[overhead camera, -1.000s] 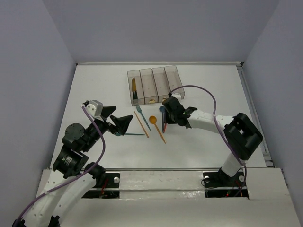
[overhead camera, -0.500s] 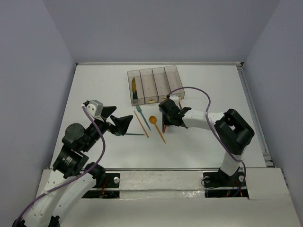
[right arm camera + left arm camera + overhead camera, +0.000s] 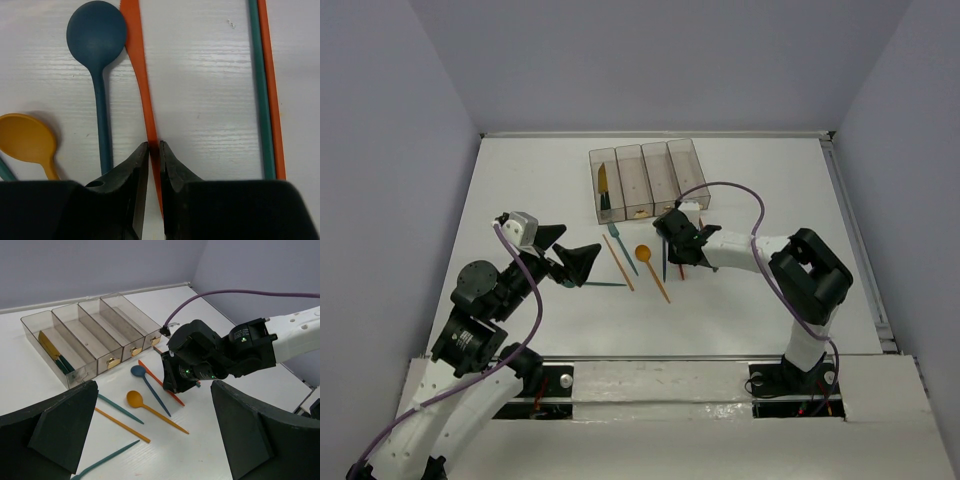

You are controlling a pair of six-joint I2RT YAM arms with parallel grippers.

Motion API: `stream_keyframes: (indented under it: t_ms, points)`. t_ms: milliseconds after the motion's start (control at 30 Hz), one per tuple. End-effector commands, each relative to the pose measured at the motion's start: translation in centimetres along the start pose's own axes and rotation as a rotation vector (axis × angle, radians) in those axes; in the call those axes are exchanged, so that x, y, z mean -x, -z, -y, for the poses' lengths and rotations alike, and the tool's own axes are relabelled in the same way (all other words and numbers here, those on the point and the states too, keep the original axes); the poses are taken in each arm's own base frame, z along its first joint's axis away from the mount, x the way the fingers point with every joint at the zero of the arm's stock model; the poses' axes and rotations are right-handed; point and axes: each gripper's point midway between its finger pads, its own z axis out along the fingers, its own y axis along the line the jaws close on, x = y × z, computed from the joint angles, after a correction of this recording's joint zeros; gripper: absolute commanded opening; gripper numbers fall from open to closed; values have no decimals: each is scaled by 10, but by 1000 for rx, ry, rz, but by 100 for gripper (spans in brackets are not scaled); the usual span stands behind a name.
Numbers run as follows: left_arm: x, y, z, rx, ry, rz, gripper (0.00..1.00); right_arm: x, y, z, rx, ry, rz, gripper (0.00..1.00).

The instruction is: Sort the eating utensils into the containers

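My right gripper point(image 3: 154, 146) is shut on the orange-red knife point(image 3: 142, 85), which lies flat on the table; it shows in the top view point(image 3: 675, 250) just in front of the four joined bins point(image 3: 650, 180). A blue spoon point(image 3: 97, 35) lies left of the knife. A yellow-orange spoon point(image 3: 25, 142) is further left. A teal stick point(image 3: 260, 85) and an orange stick point(image 3: 271, 85) lie to the right. My left gripper point(image 3: 155, 440) is open and empty, above the table to the left point(image 3: 570, 262).
The leftmost bin point(image 3: 30, 332) holds a yellow knife point(image 3: 47, 344) and a teal piece point(image 3: 64, 364). An orange stick point(image 3: 122, 425), a teal fork handle point(image 3: 120, 410) and a teal stick point(image 3: 107, 456) lie near my left gripper. The grey walls enclose the table.
My right wrist has shifted a little left and back over the blue spoon and the orange-red knife, and its elbow has swung left. The left arm has not moved.
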Motion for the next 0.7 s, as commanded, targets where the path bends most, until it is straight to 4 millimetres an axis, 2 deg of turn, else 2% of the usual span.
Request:
stream_keyframes:
  t_ms: [0, 100, 167, 300, 400, 467, 567, 633, 667]
  points:
    - [12, 0, 5, -23, -11, 50, 99, -7, 1, 14, -61, 5, 2, 22]
    - [13, 0, 5, -24, -11, 51, 99, -11, -1, 15, -64, 10, -8, 21]
    - [12, 0, 4, -23, -11, 50, 99, -13, -1, 18, -72, 15, -14, 15]
    - [13, 0, 5, -24, -11, 53, 99, -14, 2, 23, -85, 13, -15, 10]
    - [13, 0, 5, -24, -11, 51, 99, -10, 12, 32, -111, 8, 2, 4]
    - [13, 0, 5, -24, -11, 53, 99, 1, 26, 36, -97, 0, 39, 1]
    - [13, 0, 5, -27, -11, 52, 99, 23, 50, 26, 2, 15, 99, 0]
    - [13, -1, 5, -28, -11, 50, 99, 34, 61, 2, 138, 35, 110, 0]
    - [12, -1, 5, -26, -11, 48, 99, 41, 70, -18, 240, 31, 120, 0]
